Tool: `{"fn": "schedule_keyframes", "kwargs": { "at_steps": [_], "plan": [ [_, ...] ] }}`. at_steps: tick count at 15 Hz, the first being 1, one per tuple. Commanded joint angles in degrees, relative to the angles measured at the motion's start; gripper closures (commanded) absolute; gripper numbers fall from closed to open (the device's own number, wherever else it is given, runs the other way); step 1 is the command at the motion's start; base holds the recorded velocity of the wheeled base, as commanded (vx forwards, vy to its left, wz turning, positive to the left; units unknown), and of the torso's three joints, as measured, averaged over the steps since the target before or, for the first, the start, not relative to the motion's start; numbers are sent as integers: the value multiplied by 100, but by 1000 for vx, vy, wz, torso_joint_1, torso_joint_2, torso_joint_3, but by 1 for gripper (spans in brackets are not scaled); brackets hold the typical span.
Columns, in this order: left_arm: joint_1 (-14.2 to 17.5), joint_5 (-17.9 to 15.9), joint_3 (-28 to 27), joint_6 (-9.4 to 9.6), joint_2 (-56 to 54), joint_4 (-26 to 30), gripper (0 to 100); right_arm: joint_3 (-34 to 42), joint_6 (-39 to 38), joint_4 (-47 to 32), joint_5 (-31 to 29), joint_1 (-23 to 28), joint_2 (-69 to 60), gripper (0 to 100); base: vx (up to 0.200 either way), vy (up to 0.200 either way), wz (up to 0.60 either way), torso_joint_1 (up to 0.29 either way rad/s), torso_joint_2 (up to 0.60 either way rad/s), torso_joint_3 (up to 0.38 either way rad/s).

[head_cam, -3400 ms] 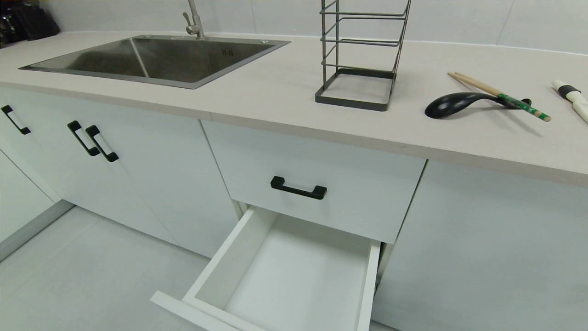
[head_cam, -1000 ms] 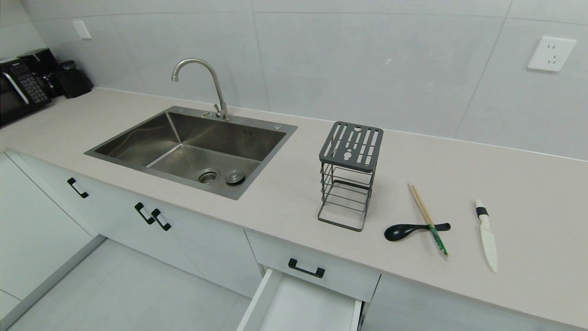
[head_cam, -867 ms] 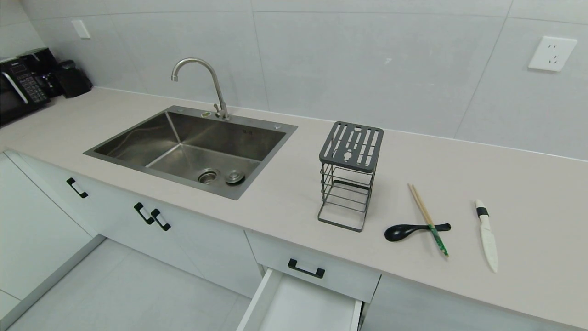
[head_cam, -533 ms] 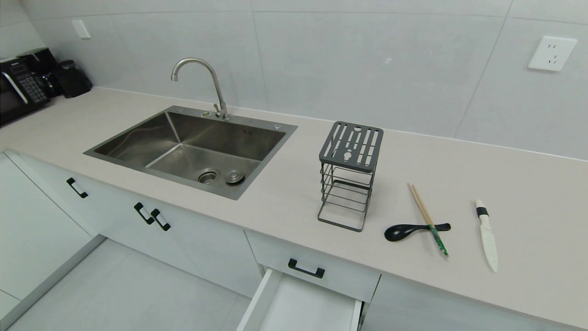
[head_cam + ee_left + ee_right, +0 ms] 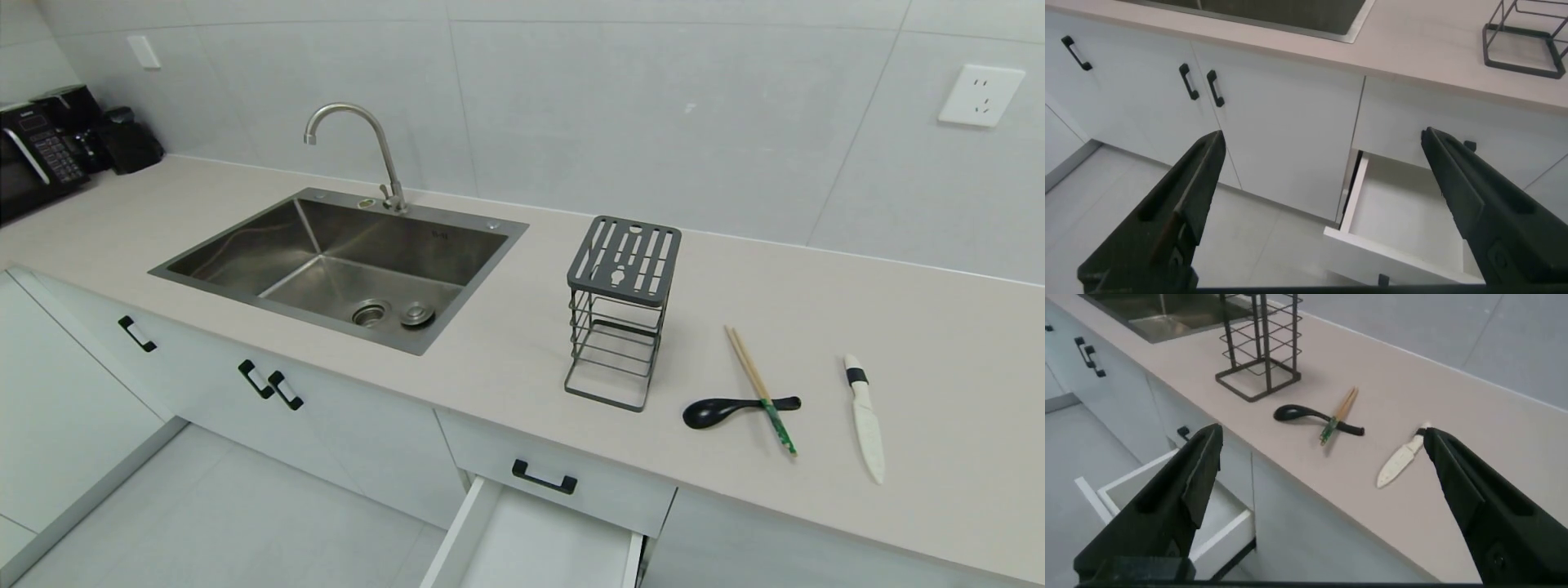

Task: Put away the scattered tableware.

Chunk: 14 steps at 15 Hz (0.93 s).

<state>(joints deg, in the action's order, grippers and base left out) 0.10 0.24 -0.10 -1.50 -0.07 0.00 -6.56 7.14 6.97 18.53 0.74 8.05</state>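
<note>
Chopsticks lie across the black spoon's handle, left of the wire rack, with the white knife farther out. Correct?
Not quite. The head view shows the chopsticks across the black spoon handle to the right of the wire rack, not left. The white knife does lie farther out.

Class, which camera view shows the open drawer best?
The left wrist view: the open drawer shows most of its inside and front edge. The head view crops the drawer at the picture's bottom; the right wrist view has the drawer partly hidden.
</note>
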Motion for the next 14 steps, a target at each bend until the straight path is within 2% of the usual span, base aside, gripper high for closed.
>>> {"fn": "schedule_keyframes", "kwargs": {
  "at_steps": [1,3,4,7,9,12,14],
  "plan": [
    [-1,2,1,-8,7,0,0,-1032,-152,-231,-95,154,2096,0,0,0,0,0,0,0],
    [-1,2,1,1,7,0,0,-1005,-90,-231,-78,137,2447,0,0,0,0,0,0,0],
    [-1,2,1,-8,7,0,0,-988,165,-179,-60,57,3168,0,0,0,0,0,0,0],
    [-1,2,1,-8,7,0,0,-882,252,208,-95,-364,4126,0,0,0,0,0,0,0],
    [-1,2,1,1,7,0,0,-856,384,393,-183,-690,4469,0,0,0,0,0,0,0],
    [-1,2,1,-8,7,0,0,-891,446,401,-315,-918,4935,0,0,0,0,0,0,0],
    [-1,2,1,1,7,0,0,-926,771,401,-482,-1059,5330,0,0,0,0,0,0,0]
  ]
}}
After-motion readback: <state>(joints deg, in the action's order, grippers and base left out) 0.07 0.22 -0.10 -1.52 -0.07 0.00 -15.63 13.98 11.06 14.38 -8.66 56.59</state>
